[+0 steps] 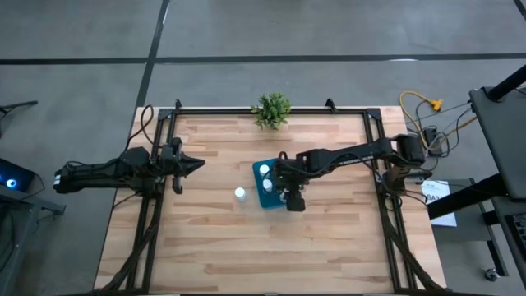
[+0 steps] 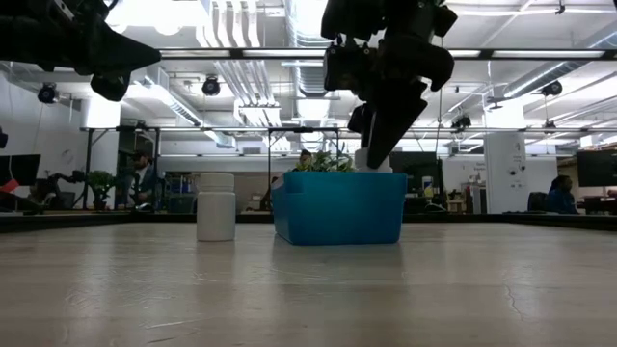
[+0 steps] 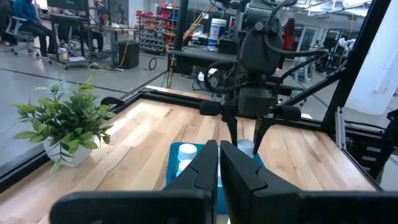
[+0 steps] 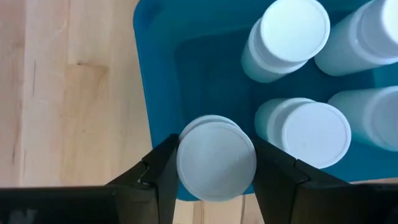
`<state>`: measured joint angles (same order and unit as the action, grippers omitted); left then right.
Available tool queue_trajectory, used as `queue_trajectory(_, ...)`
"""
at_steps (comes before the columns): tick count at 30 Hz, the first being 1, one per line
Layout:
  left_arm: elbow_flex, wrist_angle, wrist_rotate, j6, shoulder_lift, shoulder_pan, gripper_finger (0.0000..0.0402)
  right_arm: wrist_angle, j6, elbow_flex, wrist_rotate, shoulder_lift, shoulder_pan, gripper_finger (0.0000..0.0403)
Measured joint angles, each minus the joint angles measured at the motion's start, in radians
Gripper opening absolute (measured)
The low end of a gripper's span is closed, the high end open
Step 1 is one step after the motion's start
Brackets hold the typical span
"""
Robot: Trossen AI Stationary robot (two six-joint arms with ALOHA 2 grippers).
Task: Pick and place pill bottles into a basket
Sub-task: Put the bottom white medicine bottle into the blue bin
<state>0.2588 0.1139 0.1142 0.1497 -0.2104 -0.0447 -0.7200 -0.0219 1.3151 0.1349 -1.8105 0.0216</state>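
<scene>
The teal-blue basket (image 1: pixel 261 200) stands at the table's middle, and several white pill bottles (image 4: pixel 292 37) stand upright inside it. Another pill bottle (image 2: pixel 216 206) stands on its base on the table, just left of the basket (image 2: pixel 337 207). My right gripper (image 4: pixel 216 171) hangs over the basket's edge, shut on one more pill bottle (image 4: pixel 216 158). In the low view that bottle (image 2: pixel 369 160) shows just above the rim, its lower end hidden. My left gripper (image 3: pixel 219 165) waits at the table's left edge, shut on nothing. My right gripper pinches the pill bottle between its two fingers, one on each side of the round cap's rim (image 4: pixel 186 163). The fingers (image 4: pixel 163 171) come from above, slanting steeply down. The bottle stays upright, cap up, over the basket's wall; whether its base rests on anything is hidden.
A small green potted plant (image 1: pixel 272 109) stands at the table's far edge. A black frame (image 1: pixel 164 131) runs around the tabletop. Bare wood lies on the near half of the table (image 1: pixel 271 247). People and desks show in the room behind.
</scene>
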Motion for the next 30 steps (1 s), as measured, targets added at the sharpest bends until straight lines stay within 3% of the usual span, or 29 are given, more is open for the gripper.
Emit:
queue_trajectory(8, 0.0, 0.001, 0.0, 0.0, -0.003, 0.0, 0.0, 0.008, 0.008, 0.0, -0.047, -0.026, 0.0, 0.015)
queue_trajectory(30, 0.0, 0.0, 0.0, 0.0, 0.004, 0.0, 0.0, 0.045, -0.027, -0.016, -0.003, -0.026, 0.015, 0.015)
